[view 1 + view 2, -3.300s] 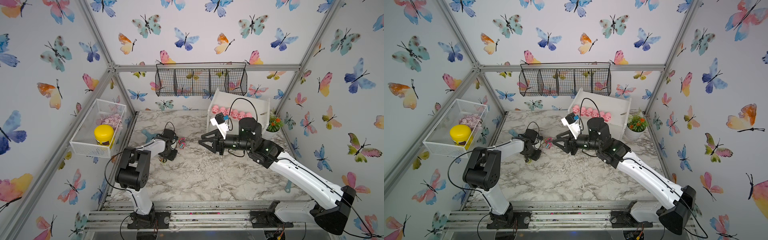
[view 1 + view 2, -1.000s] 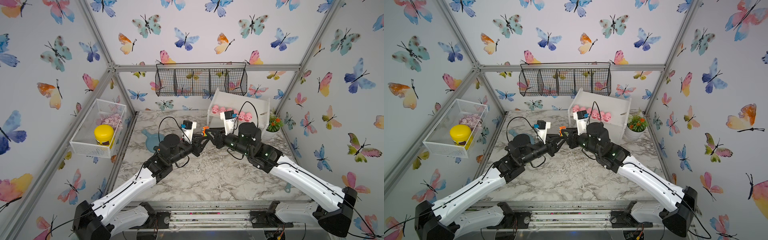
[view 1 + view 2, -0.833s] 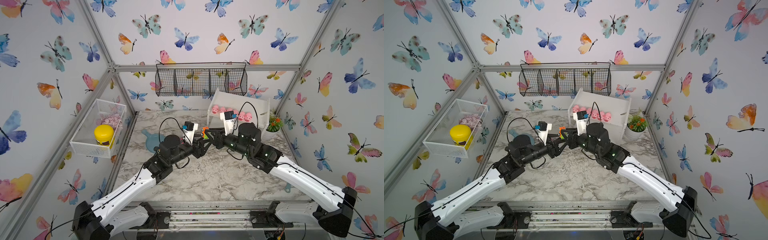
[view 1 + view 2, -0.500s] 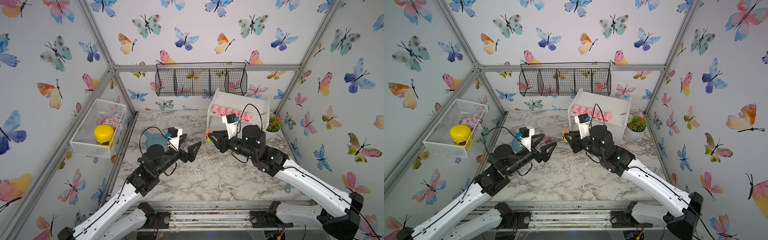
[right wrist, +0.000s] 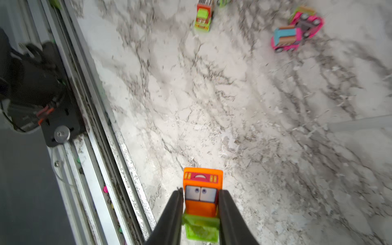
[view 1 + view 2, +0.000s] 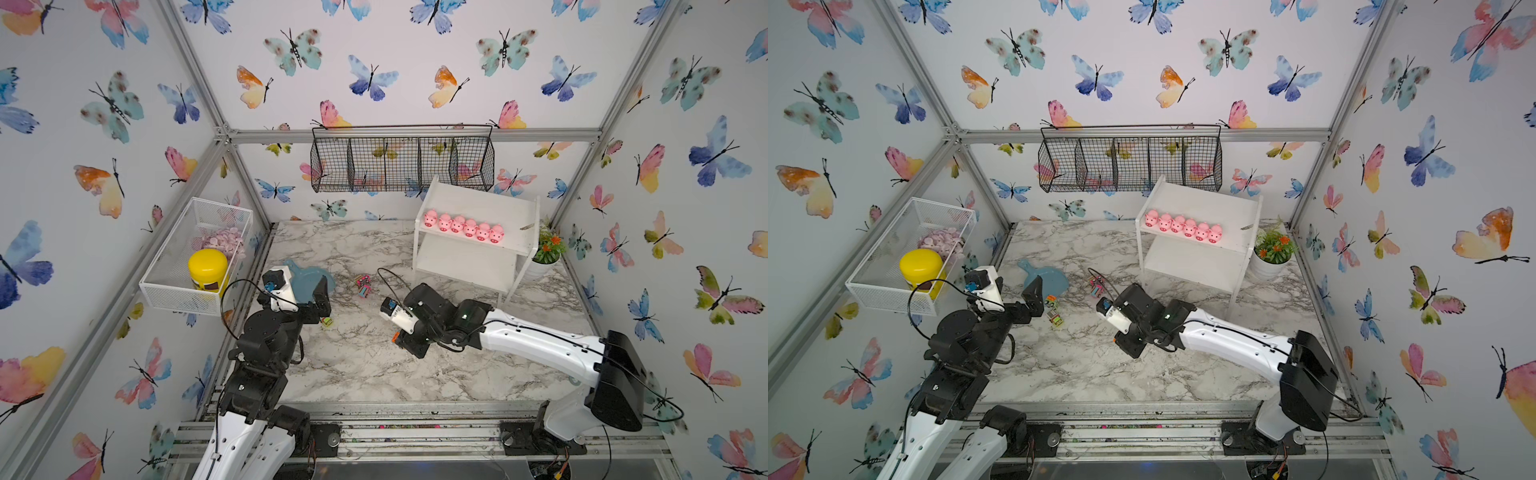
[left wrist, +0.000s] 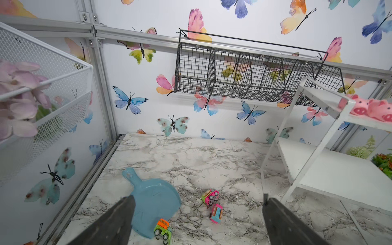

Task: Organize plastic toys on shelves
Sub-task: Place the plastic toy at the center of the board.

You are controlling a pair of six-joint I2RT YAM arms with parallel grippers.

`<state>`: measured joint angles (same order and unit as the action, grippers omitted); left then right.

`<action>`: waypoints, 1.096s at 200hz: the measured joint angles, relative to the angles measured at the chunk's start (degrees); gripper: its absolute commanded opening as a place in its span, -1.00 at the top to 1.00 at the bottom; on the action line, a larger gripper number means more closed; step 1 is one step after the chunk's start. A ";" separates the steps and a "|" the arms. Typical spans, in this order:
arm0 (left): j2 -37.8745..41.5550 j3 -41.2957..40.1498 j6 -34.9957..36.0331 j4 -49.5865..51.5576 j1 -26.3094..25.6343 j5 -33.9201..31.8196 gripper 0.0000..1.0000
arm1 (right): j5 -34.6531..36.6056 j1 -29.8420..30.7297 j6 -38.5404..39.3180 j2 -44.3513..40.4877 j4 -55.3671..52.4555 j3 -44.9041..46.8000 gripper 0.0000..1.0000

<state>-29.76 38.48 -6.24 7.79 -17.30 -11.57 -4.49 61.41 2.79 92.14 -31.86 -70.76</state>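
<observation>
My right gripper [image 5: 200,192] is shut on an orange toy truck with a green back [image 5: 201,180], held low over the front middle of the table; only an orange sliver of the truck [image 6: 394,337] shows in a top view. My left gripper [image 7: 197,201] is open and empty, above the left of the table by a blue dish [image 7: 152,201]. Loose trucks lie beyond it: a pink-green one [image 7: 210,196], a pink-blue one [image 7: 216,213] and an orange-green one [image 7: 163,229]. Several pink pigs [image 6: 463,226] line the top board of the white shelves [image 6: 478,199].
A green-yellow truck [image 6: 1055,318] lies near the left arm. A potted plant [image 6: 1273,249] stands right of the shelves. A black wire basket [image 6: 401,164] hangs on the back wall. A white mesh basket [image 6: 166,286] with a yellow-lidded jar [image 6: 208,266] sits on the left wall.
The grippers met at the orange truck mid-table. My left gripper opened, let go and drew back left. My right gripper kept the truck and swung down toward the front.
</observation>
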 measured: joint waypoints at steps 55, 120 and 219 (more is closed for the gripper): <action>1.92 -0.02 0.70 2.58 0.00 -1.33 -0.97 | 0.31 0.09 9.29 9.33 -0.61 0.00 0.52; 3.10 -0.02 1.95 3.26 0.00 -2.82 -0.97 | 1.16 0.09 21.81 14.36 -1.36 -0.35 0.37; 5.16 -0.92 5.81 3.52 0.00 5.40 -1.00 | 2.14 0.15 24.09 16.37 -7.13 -3.91 -0.20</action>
<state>-24.60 37.56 -0.43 11.31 -17.30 -6.17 -2.35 61.56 26.87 108.51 -38.98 -74.67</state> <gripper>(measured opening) 0.999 0.588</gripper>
